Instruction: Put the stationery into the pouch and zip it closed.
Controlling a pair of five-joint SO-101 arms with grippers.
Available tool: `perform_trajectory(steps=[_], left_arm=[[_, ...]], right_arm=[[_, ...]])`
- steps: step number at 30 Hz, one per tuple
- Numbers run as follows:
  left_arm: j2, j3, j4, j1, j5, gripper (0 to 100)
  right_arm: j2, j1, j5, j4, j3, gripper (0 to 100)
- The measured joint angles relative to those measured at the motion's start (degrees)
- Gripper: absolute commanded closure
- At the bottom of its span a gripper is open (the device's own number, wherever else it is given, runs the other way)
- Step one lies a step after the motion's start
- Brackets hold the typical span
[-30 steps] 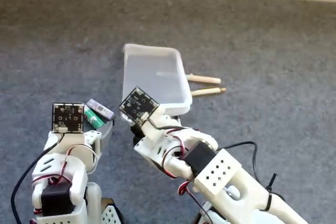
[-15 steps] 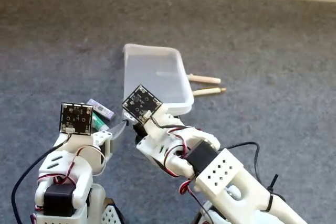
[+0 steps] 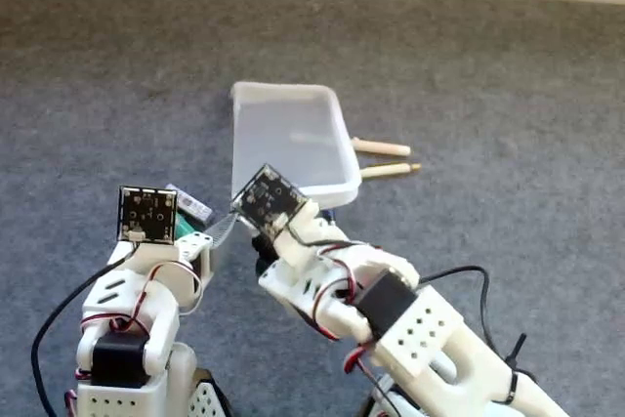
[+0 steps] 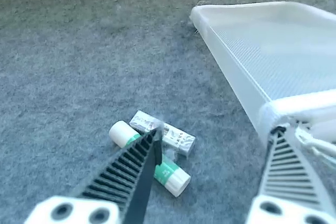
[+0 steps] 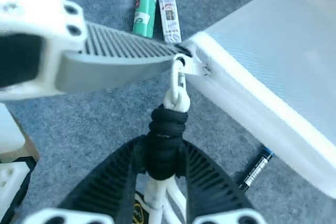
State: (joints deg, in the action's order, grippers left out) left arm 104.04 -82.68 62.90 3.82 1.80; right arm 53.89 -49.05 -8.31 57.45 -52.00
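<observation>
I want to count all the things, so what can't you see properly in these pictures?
- Pencils: high view, the pouch covers their other ends.
- Pen: right wrist view, mostly under the pouch.
- Glue stick: high view, the left arm covers most of it.
- Inside the pouch: cloudy wall, cannot tell what's in it.

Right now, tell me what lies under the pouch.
Two wooden pencils stick out from under one edge of the pouch, a black pen from under another. The pouch covers the rest of each.
</observation>
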Motion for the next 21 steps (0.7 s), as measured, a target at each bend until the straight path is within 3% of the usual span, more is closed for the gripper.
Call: perform_trajectory(steps=[8, 15, 21], left_arm=[[0.0, 0.0, -0.44, -0.26, 0.09, 80], [0.09, 0.0, -0.44, -0.62, 0.09, 81], [-0.09, 0.0, -0.44, -0.62, 0.09, 96]], right_arm=[[4.4, -1.93, 0.0, 3.34, 0.0, 99.3], [4.57, -2.02, 0.0, 5.89, 0.0, 99.3], [4.66, -2.02, 0.0, 7.38, 0.0, 99.3]])
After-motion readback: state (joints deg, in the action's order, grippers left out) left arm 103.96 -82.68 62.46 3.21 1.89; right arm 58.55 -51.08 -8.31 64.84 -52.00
